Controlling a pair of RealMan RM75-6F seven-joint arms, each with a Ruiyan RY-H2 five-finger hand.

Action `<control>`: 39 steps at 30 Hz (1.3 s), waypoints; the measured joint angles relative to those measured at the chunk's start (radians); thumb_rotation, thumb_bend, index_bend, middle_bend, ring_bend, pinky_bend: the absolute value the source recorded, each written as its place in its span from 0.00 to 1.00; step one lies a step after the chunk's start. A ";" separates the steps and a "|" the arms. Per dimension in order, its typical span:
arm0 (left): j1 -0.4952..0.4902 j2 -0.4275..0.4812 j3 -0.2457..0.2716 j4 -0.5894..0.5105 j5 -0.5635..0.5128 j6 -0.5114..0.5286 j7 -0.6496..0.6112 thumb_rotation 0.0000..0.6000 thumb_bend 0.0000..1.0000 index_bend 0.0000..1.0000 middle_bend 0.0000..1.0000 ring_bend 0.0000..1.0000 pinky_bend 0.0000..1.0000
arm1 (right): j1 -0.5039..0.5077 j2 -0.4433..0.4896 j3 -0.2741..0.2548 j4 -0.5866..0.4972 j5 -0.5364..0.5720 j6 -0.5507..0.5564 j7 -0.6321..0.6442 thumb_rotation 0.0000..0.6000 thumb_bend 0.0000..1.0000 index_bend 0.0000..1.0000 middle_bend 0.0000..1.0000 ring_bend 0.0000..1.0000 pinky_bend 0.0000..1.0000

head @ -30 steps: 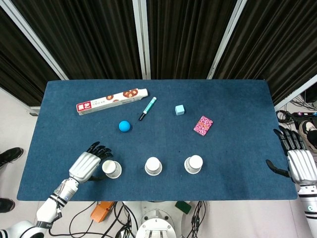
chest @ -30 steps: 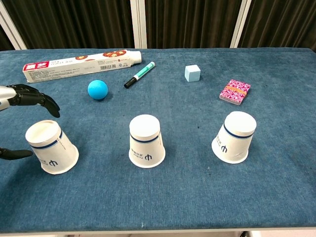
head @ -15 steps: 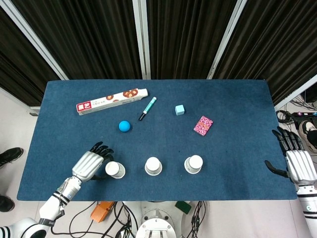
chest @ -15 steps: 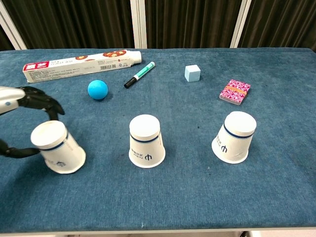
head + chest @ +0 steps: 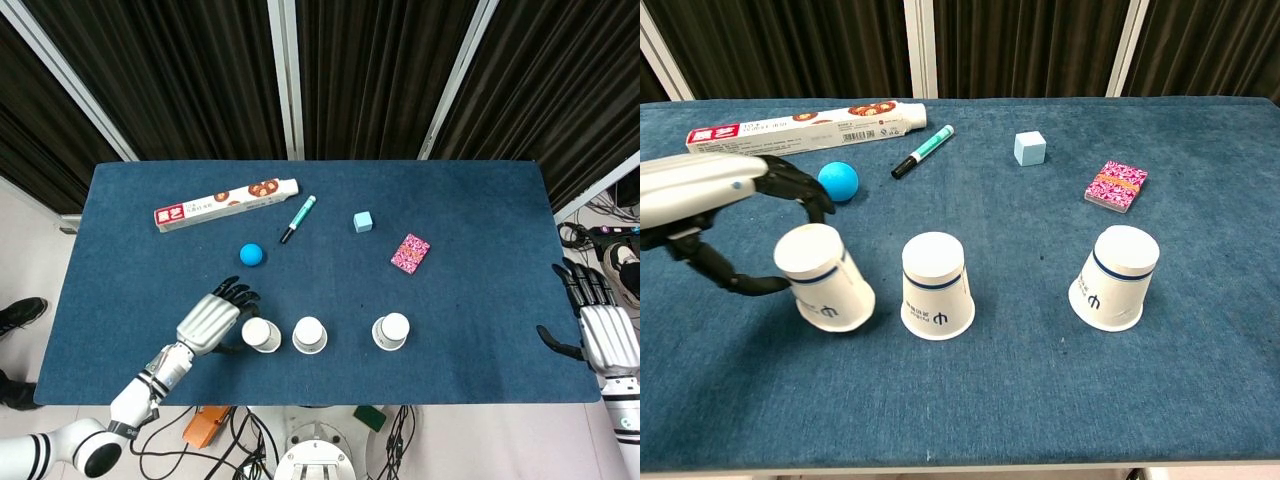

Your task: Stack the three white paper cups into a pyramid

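From the head view, the left robot hand (image 5: 213, 320) wraps around the left paper cup (image 5: 261, 335), right beside the middle paper cup (image 5: 309, 336), likely making the pyramid's bottom row. The right robot hand (image 5: 605, 330) waits past the desk (image 5: 480, 230) edge, fingers apart and empty.

From the chest view, the held cup tilts; the right paper cup (image 5: 1113, 277) stands well apart.

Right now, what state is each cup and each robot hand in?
Left cup: upside down, tilted, held by left robot hand.
Middle cup: upside down, standing free.
Right cup: upside down, standing free.
Right robot hand: open, at the table edge.
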 measured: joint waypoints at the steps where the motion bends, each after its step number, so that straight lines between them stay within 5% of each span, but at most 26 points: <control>1: -0.006 -0.005 -0.003 0.000 -0.008 -0.005 0.007 1.00 0.30 0.45 0.22 0.14 0.03 | -0.001 0.001 0.000 0.000 0.001 0.000 0.001 1.00 0.39 0.00 0.05 0.00 0.02; 7: -0.032 -0.032 -0.014 0.003 -0.048 -0.024 0.040 1.00 0.28 0.41 0.22 0.14 0.03 | -0.003 -0.001 -0.003 0.003 0.003 -0.003 0.005 1.00 0.38 0.00 0.05 0.00 0.02; 15: -0.047 -0.058 -0.008 0.010 -0.075 -0.020 0.072 1.00 0.15 0.17 0.17 0.13 0.03 | -0.001 -0.005 -0.012 0.006 -0.002 -0.019 0.012 1.00 0.39 0.00 0.05 0.00 0.02; 26: 0.009 0.009 0.018 -0.025 -0.020 0.120 0.064 1.00 0.12 0.17 0.17 0.12 0.03 | 0.101 -0.010 -0.038 -0.071 -0.067 -0.181 -0.007 1.00 0.37 0.01 0.05 0.00 0.02; 39: 0.167 0.145 0.043 -0.002 -0.024 0.316 -0.084 1.00 0.12 0.17 0.17 0.12 0.03 | 0.328 -0.102 -0.021 -0.153 -0.093 -0.472 -0.114 1.00 0.37 0.18 0.05 0.00 0.03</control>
